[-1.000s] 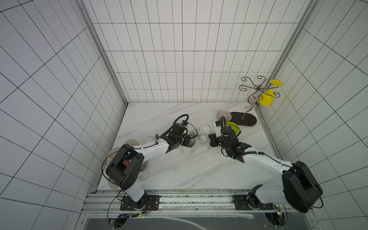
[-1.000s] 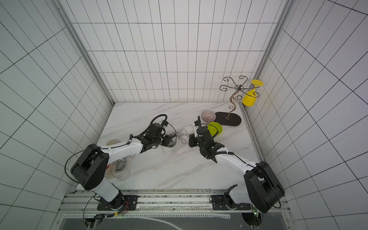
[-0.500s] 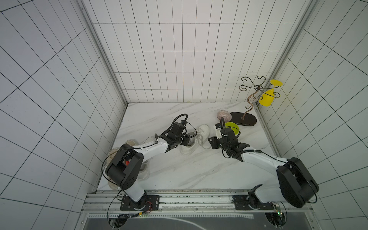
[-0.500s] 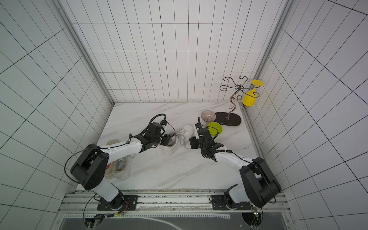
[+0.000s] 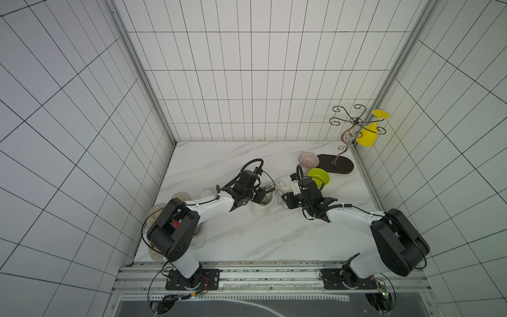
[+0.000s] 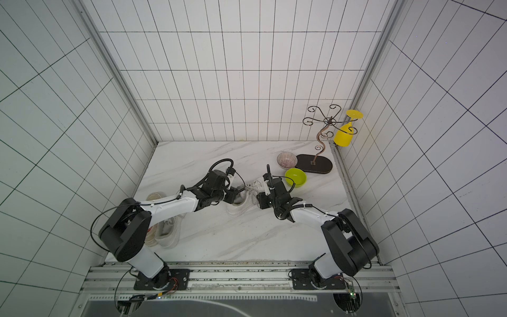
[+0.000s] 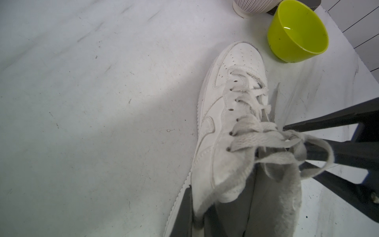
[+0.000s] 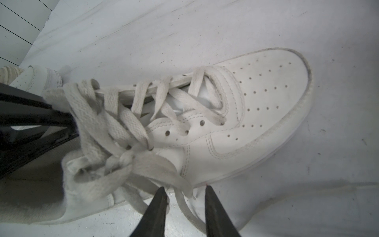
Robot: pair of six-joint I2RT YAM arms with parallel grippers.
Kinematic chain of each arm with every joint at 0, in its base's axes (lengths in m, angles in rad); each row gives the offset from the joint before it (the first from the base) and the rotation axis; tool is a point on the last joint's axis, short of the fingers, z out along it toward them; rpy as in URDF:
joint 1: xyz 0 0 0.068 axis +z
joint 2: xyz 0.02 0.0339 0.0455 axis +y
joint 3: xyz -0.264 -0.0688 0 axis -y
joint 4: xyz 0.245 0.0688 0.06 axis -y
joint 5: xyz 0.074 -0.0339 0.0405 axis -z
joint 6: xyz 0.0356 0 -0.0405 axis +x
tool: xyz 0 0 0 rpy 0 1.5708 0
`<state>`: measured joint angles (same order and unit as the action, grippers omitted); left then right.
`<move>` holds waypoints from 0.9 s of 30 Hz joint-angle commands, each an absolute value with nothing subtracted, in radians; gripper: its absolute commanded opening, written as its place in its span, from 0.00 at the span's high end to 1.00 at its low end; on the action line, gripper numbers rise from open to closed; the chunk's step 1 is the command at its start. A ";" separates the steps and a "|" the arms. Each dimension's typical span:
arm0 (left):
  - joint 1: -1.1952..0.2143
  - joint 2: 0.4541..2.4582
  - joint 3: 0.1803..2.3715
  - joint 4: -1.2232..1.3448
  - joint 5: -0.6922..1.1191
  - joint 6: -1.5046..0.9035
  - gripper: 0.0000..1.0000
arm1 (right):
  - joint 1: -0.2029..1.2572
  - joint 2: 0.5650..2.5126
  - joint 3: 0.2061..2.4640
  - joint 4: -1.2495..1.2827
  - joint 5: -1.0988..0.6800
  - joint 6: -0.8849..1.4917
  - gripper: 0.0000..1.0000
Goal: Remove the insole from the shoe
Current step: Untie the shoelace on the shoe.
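A white laced shoe (image 5: 260,211) (image 6: 235,210) lies on the marble table between my two arms. My left gripper (image 7: 198,215) (image 5: 264,192) is shut on the collar at the side of the shoe's (image 7: 240,61) opening. A grey-beige surface, the insole (image 8: 30,174), shows inside that opening. My right gripper (image 8: 185,187) (image 5: 280,195) stands open at the shoe's (image 8: 266,98) side. A loose lace loop (image 8: 184,207) lies between its fingertips without being pinched.
A lime-green bowl (image 5: 318,177) and a striped bowl (image 5: 308,159) stand just beyond the shoe's toe. A dark stand base (image 5: 336,164) carries a yellow glass (image 5: 369,134) at the back right. More pale shoes (image 5: 181,197) lie by the left wall.
My right gripper has gone from shut to open beside the laces. The left gripper keeps its hold on the shoe's collar.
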<state>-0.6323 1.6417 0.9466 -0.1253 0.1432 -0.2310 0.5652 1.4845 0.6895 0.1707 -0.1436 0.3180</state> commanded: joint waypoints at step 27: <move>-0.650 1.675 0.989 -0.103 0.199 -0.209 1.00 | 0.575 1.445 0.755 0.227 -0.071 0.276 0.88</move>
